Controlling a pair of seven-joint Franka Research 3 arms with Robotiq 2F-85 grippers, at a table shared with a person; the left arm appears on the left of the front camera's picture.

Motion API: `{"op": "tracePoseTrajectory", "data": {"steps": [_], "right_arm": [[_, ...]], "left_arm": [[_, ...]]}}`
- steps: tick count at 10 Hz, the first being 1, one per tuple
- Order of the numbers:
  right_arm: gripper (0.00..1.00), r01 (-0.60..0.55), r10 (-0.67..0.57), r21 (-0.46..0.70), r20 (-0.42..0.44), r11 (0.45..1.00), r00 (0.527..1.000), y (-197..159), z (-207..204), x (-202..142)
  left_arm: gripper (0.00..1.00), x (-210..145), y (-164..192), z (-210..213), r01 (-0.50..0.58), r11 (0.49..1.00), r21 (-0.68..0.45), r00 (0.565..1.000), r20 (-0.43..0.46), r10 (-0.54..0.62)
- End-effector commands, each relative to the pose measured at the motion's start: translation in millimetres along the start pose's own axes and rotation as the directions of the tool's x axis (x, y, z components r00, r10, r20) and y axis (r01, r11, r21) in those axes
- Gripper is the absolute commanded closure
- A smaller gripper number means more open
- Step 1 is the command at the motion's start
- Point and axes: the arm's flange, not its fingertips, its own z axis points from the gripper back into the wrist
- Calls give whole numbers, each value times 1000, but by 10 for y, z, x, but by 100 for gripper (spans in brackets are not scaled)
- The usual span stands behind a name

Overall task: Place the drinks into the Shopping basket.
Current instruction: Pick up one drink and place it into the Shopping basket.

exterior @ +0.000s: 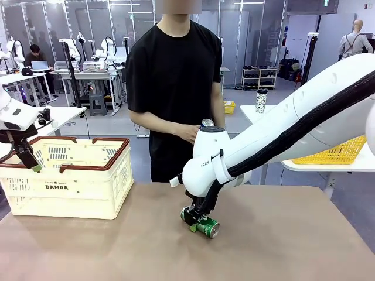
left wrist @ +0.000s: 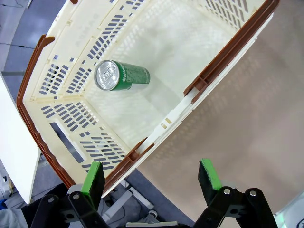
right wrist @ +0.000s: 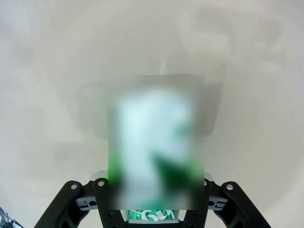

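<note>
A green can (exterior: 202, 224) lies on its side on the brown table in front of me. My right gripper (exterior: 198, 221) comes down over it with a finger on each side. The right wrist view shows the can (right wrist: 151, 216) between the jaws, mostly blurred, so I cannot tell whether they press on it. The Shopping basket (exterior: 64, 187) stands at the left. Another green can (left wrist: 121, 76) rests inside the basket (left wrist: 223, 57). My left gripper (left wrist: 152, 175) hangs open over the basket's near rim, also seen at the far left (exterior: 34, 165). The person's hand (exterior: 190, 133) holds a silver-topped can (exterior: 207, 123).
The person stands at the table's far edge, behind my right arm. A yellow basket (exterior: 337, 153) sits on a white table at the right, with a speckled cup (exterior: 261, 100) farther back. Bare table lies between the cream basket and the lying can.
</note>
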Motion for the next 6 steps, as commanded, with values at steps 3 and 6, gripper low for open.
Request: {"op": "tracePoseTrajectory", "data": {"steps": [3,6], "right_arm": [[2,-26,25,-35,-10,999,1000,7,100,-16],[0,-75,75,-92,-8,993,997,84,400,-95]], "left_arm": [[0,-5,-1,9,-16,1000,4,1000,-4,16],[0,-5,-1,9,-16,1000,4,1000,-4,16]]}}
